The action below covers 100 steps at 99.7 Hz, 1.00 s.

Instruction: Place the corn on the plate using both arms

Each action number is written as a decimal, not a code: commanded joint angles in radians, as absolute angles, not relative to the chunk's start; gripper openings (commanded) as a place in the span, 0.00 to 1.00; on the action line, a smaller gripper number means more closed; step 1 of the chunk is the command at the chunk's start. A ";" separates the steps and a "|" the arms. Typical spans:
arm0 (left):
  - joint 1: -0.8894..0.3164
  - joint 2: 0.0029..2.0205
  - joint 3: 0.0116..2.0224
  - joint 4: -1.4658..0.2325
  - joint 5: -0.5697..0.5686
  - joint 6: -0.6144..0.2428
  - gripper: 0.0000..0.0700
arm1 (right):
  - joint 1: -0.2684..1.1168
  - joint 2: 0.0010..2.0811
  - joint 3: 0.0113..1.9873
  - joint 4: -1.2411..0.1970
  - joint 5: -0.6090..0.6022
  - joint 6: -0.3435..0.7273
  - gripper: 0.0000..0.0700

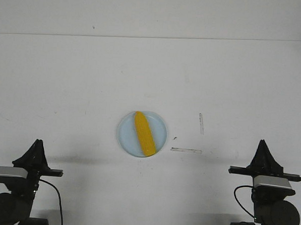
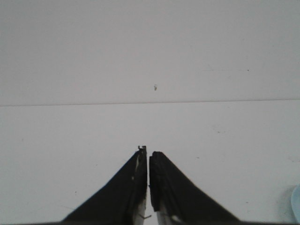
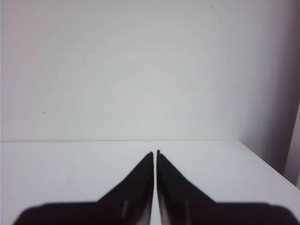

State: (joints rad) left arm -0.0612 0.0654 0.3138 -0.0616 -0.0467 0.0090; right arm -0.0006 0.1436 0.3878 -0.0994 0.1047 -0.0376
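The yellow corn (image 1: 144, 133) lies on the pale blue plate (image 1: 126, 135) in the middle of the table, pointed tip toward the far side. A sliver of the plate's rim shows at the edge of the left wrist view (image 2: 297, 202). My left gripper (image 1: 37, 143) sits at the near left, shut and empty, well apart from the plate; its tips show in the left wrist view (image 2: 148, 151). My right gripper (image 1: 262, 143) sits at the near right, shut and empty; its tips show in the right wrist view (image 3: 155, 152).
Two short strips of clear tape (image 1: 186, 150) lie on the white table to the right of the plate. The table's far edge meets a white wall. The table's right edge (image 3: 262, 161) shows in the right wrist view.
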 commanded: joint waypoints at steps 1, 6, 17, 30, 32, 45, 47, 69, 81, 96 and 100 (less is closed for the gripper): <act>-0.061 0.039 0.295 -0.051 -0.054 0.015 0.00 | 0.000 0.144 0.387 -0.090 0.105 -0.043 0.02; -0.061 0.015 0.271 -0.052 -0.053 0.015 0.00 | 0.000 0.144 0.387 -0.090 0.105 -0.043 0.02; -0.061 0.003 0.227 -0.048 -0.052 0.015 0.00 | 0.000 0.144 0.387 -0.090 0.105 -0.043 0.02; -0.061 0.003 0.175 -0.043 -0.044 0.015 0.00 | 0.000 0.144 0.387 -0.090 0.105 -0.043 0.02; -0.060 0.003 0.167 -0.041 -0.044 0.015 0.00 | 0.000 0.144 0.387 -0.090 0.105 -0.043 0.02; -0.060 0.003 0.093 0.051 -0.043 0.015 0.00 | 0.000 0.144 0.387 -0.090 0.105 -0.043 0.02; -0.060 0.003 0.079 0.072 -0.043 0.015 0.00 | 0.000 0.144 0.387 -0.090 0.105 -0.043 0.02; -0.050 0.003 0.013 0.166 -0.026 0.010 0.00 | 0.000 0.144 0.387 -0.090 0.105 -0.043 0.02; -0.050 0.003 0.013 0.166 -0.026 0.010 0.00 | 0.000 0.144 0.387 -0.090 0.105 -0.043 0.02; -0.050 0.003 0.014 0.166 -0.026 0.010 0.00 | 0.000 0.144 0.387 -0.090 0.105 -0.043 0.02; -0.050 0.003 0.014 0.166 -0.026 0.010 0.00 | 0.000 0.144 0.387 -0.090 0.105 -0.043 0.02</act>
